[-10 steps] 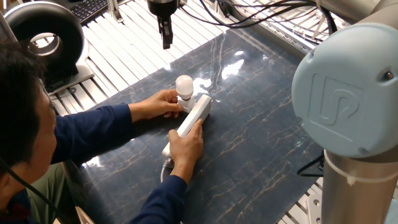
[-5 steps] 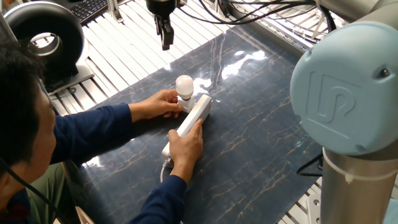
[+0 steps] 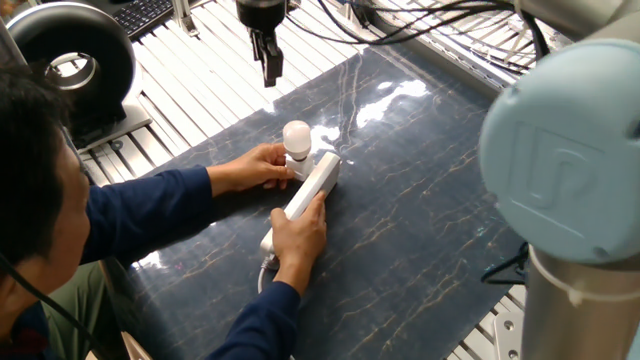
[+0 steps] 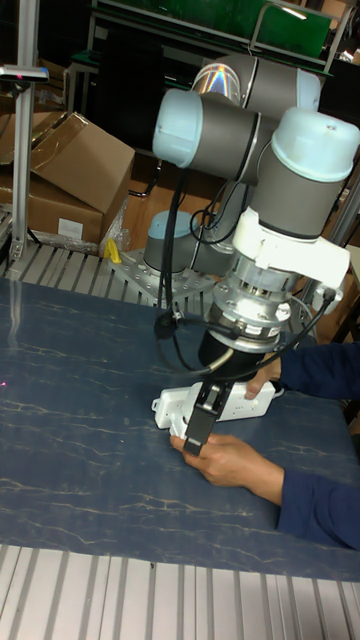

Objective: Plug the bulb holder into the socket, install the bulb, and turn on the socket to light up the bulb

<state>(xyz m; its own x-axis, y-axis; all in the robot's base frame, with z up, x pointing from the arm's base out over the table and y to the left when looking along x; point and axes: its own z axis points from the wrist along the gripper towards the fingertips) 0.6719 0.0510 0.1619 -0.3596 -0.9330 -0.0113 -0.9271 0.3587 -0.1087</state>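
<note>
We see the gripper (image 3: 268,66) hanging above the far edge of the dark mat (image 3: 420,200), well apart from the work; its fingers look close together with nothing between them. A person leans in from the near side. One hand (image 3: 252,166) is cupped around the base of the bulb (image 3: 296,134), the other hand (image 3: 298,235) presses down on the socket (image 3: 314,183). The bulb stands upright at the far end of the socket, apparently seated in the holder, which we cannot make out separately under the fingers. The bulb looks unlit; the switch is not visible to us.

Risks as we judge them:
- Hands in the workspace. Any descent of the arm now could strike a wrist or knuckles, since both hands sit right at the target
- Socket position set by hand. If it is released skewed, a planned approach to the switch or bulb could miss or clip the strip's edge
- Bulb is tall and top-heavy on a light strip; a sideways nudge could tip the strip or loosen the bulb
- In the tall view the arm's own wrist hides the bulb, so contact would go unseen from there
</note>
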